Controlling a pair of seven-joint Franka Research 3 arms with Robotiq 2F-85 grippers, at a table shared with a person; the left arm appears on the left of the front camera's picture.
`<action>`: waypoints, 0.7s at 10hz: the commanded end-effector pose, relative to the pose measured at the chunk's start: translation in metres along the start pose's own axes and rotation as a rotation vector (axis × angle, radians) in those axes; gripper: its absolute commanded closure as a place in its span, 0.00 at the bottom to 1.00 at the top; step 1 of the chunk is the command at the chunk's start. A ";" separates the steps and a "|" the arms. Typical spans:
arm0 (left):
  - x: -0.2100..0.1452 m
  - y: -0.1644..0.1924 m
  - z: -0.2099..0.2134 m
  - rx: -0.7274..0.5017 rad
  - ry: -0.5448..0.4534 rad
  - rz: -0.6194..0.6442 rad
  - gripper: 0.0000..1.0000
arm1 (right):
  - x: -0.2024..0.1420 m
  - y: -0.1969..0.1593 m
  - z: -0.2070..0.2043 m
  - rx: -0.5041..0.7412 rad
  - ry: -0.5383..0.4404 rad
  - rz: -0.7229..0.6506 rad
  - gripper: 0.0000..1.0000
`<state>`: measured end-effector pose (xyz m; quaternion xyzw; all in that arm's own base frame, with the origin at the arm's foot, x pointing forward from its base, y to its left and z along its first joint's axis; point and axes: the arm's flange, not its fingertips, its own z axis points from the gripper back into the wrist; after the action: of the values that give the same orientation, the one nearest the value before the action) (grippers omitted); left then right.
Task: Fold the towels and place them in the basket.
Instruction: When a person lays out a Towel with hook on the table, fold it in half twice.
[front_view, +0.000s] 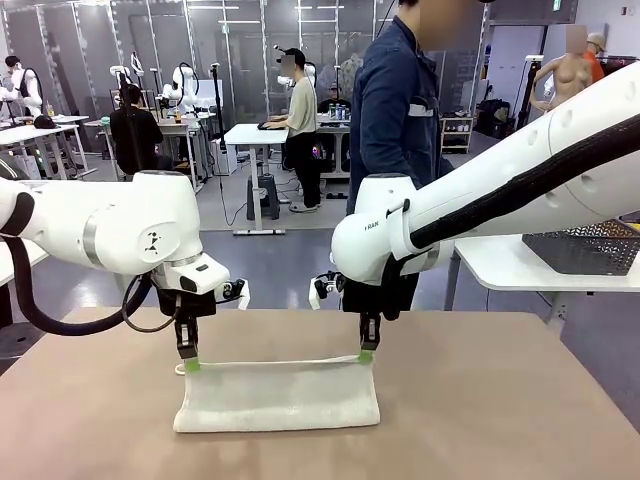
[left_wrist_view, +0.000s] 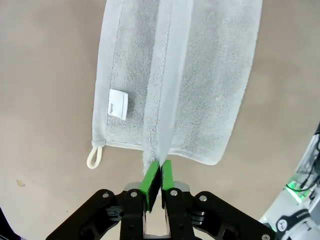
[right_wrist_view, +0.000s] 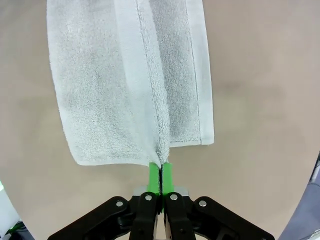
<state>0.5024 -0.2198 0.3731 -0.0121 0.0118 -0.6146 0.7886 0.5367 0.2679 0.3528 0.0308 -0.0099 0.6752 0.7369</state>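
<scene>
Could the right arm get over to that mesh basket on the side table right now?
Probably not yet: the right fingers are pinched on the towel, whose other end the left fingers hold. The basket itself stands unblocked.

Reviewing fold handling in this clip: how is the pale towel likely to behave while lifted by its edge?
Probably floppy: the towel drapes limply from the left gripper and right gripper, whose jaws pinch its raised edge. Likely light, since thin pinches hold it. Terry pile suggests little slipping.
</scene>
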 end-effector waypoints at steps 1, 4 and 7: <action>0.001 0.004 -0.004 0.016 0.030 0.011 1.00 | 0.002 -0.003 0.001 0.006 -0.019 -0.023 1.00; 0.003 -0.001 -0.005 0.025 -0.001 0.001 0.93 | 0.002 0.002 -0.001 -0.023 -0.024 -0.019 1.00; 0.000 -0.004 -0.003 0.044 -0.041 0.016 0.33 | 0.008 0.007 0.001 -0.062 -0.041 -0.008 0.44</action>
<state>0.5033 -0.2242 0.3711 -0.0091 0.0004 -0.6158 0.7879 0.5374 0.2765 0.3550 0.0277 -0.0332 0.6783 0.7335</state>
